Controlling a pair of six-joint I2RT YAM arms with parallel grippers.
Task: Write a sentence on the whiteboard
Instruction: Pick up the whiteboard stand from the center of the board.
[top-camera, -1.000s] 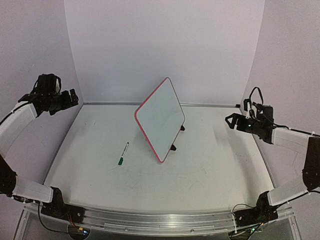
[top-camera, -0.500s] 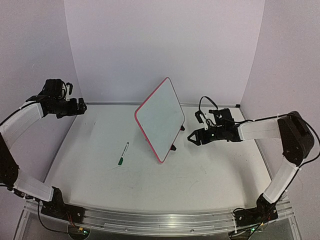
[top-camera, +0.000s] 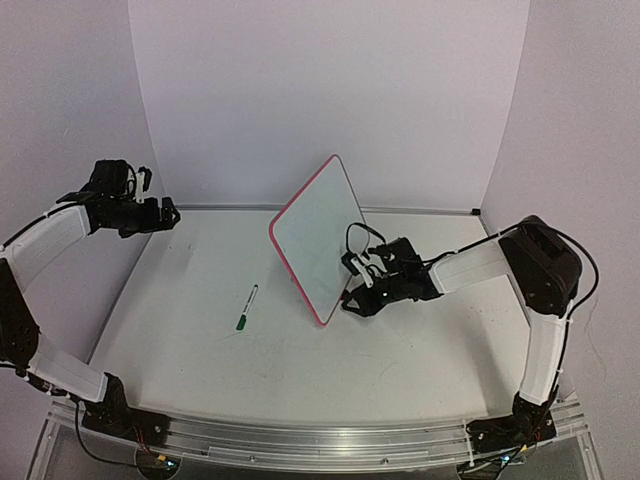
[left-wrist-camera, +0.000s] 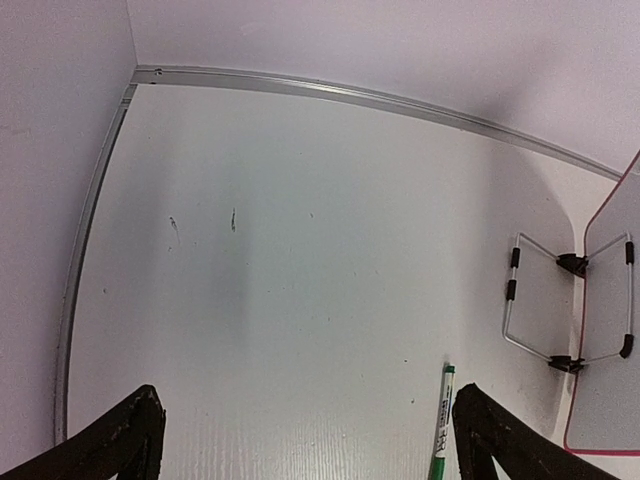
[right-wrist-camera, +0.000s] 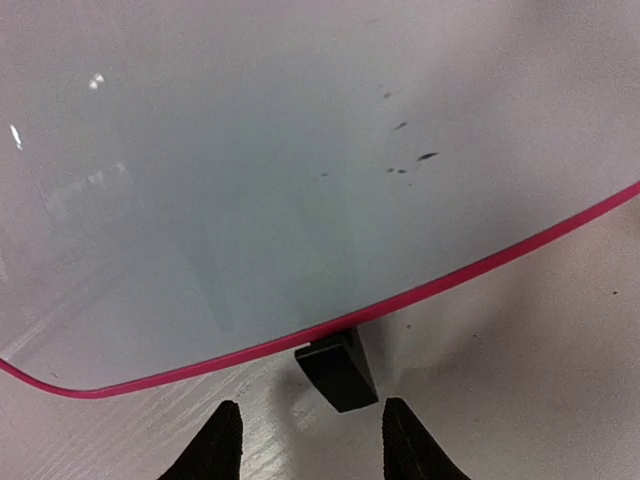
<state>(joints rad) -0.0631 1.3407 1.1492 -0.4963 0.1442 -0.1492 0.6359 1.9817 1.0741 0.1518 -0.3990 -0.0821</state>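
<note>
The whiteboard (top-camera: 318, 235) stands tilted on its own legs near the middle of the table (top-camera: 420, 350). It is a small rectangle with rounded corners and a thin red-pink rim. On my right wrist feed its face (right-wrist-camera: 250, 150) is smooth and glossy, catching soft reflections, with a few small dark specks near the upper right. Under its rim sits a blocky black foot (right-wrist-camera: 337, 372), flat on the table. The left wrist feed shows the board's back edge (left-wrist-camera: 605, 400), where a thin bent-wire stand (left-wrist-camera: 545, 300) with short black sleeves hinges on two black clips.

The right jaws are low on the table at the board's near right corner. Their two black fingers (right-wrist-camera: 218, 445) stand apart, released, gripping nothing. The black foot lies just ahead of the tips, in line with the gap, and neither finger touches it. The white right arm (top-camera: 470, 265) reaches in from the right side.

A marker (top-camera: 247, 307) with a white barrel and a green end lies flat on the table, left of the board and apart from it. It also shows at the bottom of the left wrist feed (left-wrist-camera: 441, 425).

The left jaws hang above the far left corner of the table, spread wide and empty, with both dark fingers (left-wrist-camera: 120, 445) at the frame's lower corners. The tabletop is matte white with faint scuffs, and a metal strip (left-wrist-camera: 350, 97) edges it against the pale backdrop.
</note>
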